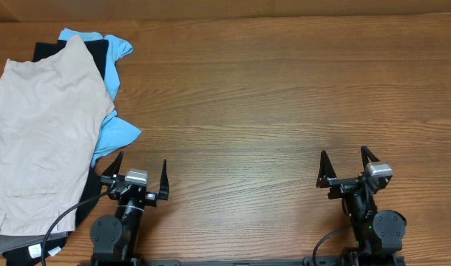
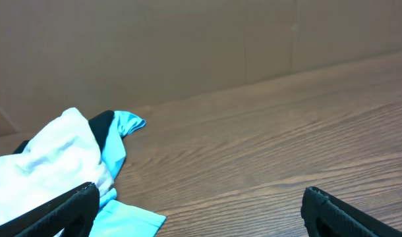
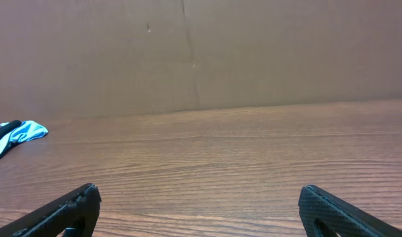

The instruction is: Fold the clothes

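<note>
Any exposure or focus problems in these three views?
Overhead: even light, crisp grain on the table, no glare. Left wrist: the beige shorts look washed out, nearly white; the left tool is dark and soft-edged. Right wrist: evenly lit, no glare.

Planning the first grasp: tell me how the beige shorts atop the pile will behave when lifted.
Probably floppy: the beige shorts drape with soft creases, so they would sag from one pinch. Likely light thin cloth. Lifting may drag the blue garment lying underneath.
</note>
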